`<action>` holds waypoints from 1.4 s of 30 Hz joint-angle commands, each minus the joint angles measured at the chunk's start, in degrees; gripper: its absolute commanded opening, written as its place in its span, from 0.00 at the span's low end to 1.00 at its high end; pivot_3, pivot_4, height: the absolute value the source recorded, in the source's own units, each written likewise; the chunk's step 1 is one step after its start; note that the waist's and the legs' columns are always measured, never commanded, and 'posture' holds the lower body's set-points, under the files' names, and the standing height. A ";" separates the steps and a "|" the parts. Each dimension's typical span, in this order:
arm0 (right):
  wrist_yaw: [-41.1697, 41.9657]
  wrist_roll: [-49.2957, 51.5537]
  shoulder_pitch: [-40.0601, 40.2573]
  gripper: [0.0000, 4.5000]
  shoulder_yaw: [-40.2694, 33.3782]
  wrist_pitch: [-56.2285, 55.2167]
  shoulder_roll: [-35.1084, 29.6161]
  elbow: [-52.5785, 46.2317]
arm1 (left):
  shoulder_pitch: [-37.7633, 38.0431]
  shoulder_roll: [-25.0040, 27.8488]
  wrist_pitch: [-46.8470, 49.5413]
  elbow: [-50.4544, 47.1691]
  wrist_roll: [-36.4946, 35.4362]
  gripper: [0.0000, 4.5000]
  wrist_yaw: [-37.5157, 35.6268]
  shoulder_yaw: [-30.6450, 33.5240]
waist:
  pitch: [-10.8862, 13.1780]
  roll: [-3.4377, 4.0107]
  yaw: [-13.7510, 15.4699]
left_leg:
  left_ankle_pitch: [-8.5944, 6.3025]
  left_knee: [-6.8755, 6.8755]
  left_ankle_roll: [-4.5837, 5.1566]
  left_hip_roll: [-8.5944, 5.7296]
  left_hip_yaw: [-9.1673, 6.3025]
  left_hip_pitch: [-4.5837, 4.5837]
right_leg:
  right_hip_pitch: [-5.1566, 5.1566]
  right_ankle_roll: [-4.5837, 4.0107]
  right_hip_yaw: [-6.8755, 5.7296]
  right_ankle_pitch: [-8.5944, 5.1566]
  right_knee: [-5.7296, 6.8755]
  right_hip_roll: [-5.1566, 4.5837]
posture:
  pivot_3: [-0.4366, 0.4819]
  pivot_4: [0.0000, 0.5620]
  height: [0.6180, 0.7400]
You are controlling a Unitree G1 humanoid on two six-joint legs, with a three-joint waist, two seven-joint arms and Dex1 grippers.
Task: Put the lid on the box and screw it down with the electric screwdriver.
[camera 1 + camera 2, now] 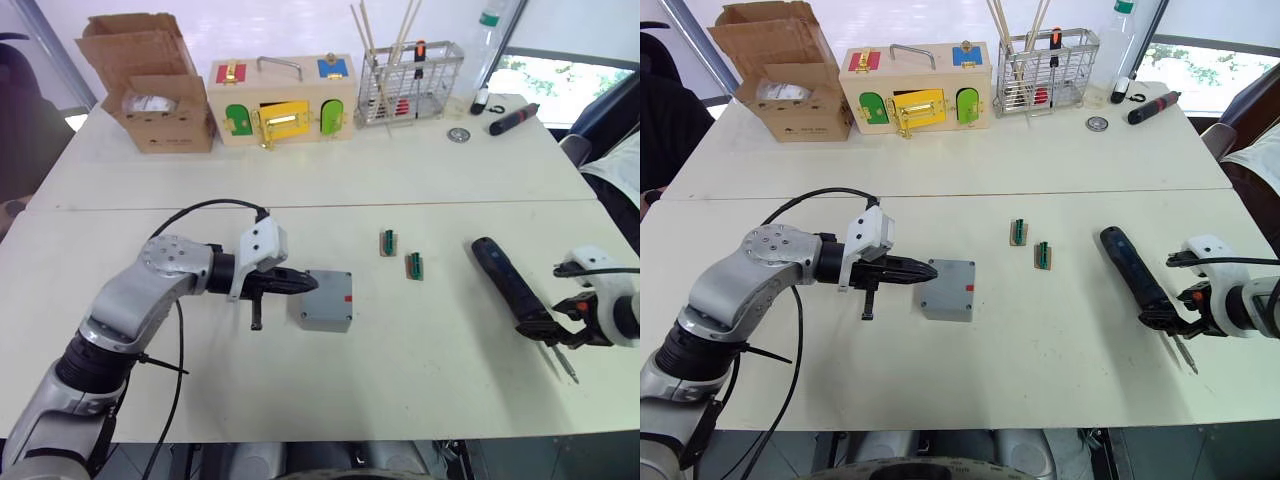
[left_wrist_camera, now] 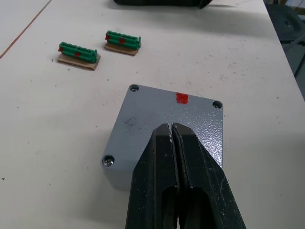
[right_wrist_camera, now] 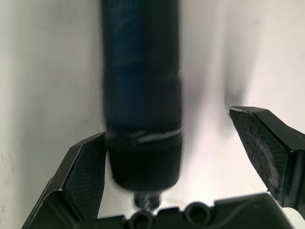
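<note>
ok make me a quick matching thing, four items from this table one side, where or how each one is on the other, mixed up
Things:
1. left gripper
2. right gripper
3. box
4. cardboard box

States:
A. lid on, red mark on one side
B. open around the electric screwdriver
C. far left of the table, flaps up
D. shut, over the lid

Pairs: 1-D, 2-B, 3-A, 4-C

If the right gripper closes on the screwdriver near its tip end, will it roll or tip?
The screwdriver is round, so it may roll on the table if nudged. The right gripper is open around its bit end, so the long handle beyond would probably droop. The smooth barrel may also slip.
</note>
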 commanded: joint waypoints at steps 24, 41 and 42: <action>21.38 -15.96 -17.88 0.99 19.78 -3.10 1.83 17.03 | 3.83 0.44 1.13 -4.61 -1.05 0.00 4.45 2.19 | -0.08 -0.31 0.36 | -0.02 -0.01 0.01 0.00 -0.03 0.02 | 0.05 0.00 -0.08 0.01 -0.11 -0.09 | 0.48 0.27 1.00; 20.85 -18.68 -11.45 0.70 17.17 -2.07 0.86 12.60 | 3.31 -0.16 2.03 -5.06 -1.01 0.00 5.44 1.74 | -0.10 -0.35 1.53 | -0.02 -0.01 0.02 -0.01 -0.06 0.01 | 0.09 -0.01 -0.13 0.01 -0.16 -0.10 | 0.48 0.27 1.00; 20.30 -18.96 -10.75 0.63 16.89 -2.02 0.94 12.19 | 3.31 -0.22 2.09 -5.12 -1.03 0.00 5.56 1.73 | -0.11 -0.36 1.53 | -0.02 -0.01 0.02 -0.01 -0.06 0.01 | 0.09 -0.01 -0.14 0.01 -0.16 -0.10 | 0.48 0.27 1.00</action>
